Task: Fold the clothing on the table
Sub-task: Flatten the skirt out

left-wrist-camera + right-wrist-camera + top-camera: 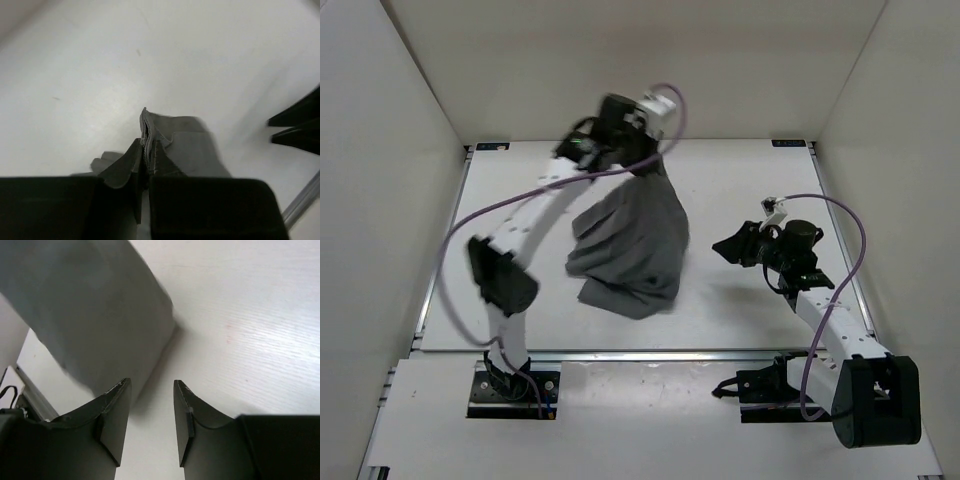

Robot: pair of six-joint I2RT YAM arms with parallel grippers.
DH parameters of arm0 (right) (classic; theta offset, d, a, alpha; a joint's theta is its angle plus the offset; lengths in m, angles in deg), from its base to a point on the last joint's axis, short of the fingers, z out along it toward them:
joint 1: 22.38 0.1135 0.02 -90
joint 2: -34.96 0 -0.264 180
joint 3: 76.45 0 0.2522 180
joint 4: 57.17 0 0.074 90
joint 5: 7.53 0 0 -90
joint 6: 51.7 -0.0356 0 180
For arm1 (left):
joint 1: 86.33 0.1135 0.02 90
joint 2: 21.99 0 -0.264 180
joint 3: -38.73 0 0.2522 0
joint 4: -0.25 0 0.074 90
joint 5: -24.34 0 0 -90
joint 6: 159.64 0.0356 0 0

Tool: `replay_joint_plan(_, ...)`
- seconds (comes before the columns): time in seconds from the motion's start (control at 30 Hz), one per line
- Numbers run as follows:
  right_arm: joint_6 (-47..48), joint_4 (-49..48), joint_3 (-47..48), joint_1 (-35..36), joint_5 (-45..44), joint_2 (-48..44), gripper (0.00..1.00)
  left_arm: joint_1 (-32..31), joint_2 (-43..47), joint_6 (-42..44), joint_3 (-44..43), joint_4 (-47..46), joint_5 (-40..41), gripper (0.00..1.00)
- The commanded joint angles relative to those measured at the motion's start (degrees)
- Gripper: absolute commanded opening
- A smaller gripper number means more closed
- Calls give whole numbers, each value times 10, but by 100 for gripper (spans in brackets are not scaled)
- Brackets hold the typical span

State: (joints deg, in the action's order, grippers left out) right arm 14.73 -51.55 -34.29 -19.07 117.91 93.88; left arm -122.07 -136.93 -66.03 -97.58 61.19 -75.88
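The left gripper is pressed together on a stitched edge of the clothing, and the seam stands up bunched between its jaws. It holds that edge high over the far middle of the tabletop. The grey skirt therefore hangs as a draped cone, with its lower part crumpled and resting near the middle of the tabletop. Lifting one edge this way looks meant to let the fabric drop straight before it is laid flat for a fold. The right gripper is spread with nothing between its jaws. It hovers well above bare tabletop just beside the skirt's right side, apparently placed to take a second edge. No box, bin or tray shows in any view; only the left gripper and the tabletop support the skirt
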Motion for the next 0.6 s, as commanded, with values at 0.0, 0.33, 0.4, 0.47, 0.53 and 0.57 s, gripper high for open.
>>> replay_joint_plan(0.0, 11, -105, 2, 6, 64, -13, 37, 46, 227, -48, 53, 13, -57, 0)
replay_joint_plan(0.33, 26, -144, 71, 69, 95, 86, 44, 175, 509, -180, 411, 5, -66, 0)
replay_joint_plan(0.4, 31, -141, 94, 81, 98, 106, 44, 183, 517, -208, 470, 26, -74, 0)
replay_joint_plan(0.47, 40, -138, 107, 103, 97, 126, 44, 181, 533, -229, 555, 37, -53, 0)
replay_joint_plan(0.53, 54, -118, 145, 127, 98, 152, 44, 179, 558, -244, 609, 27, -27, 0)
replay_joint_plan(0.57, 65, -97, 158, 135, 91, 179, 43, 184, 573, -250, 637, 20, -19, 0)
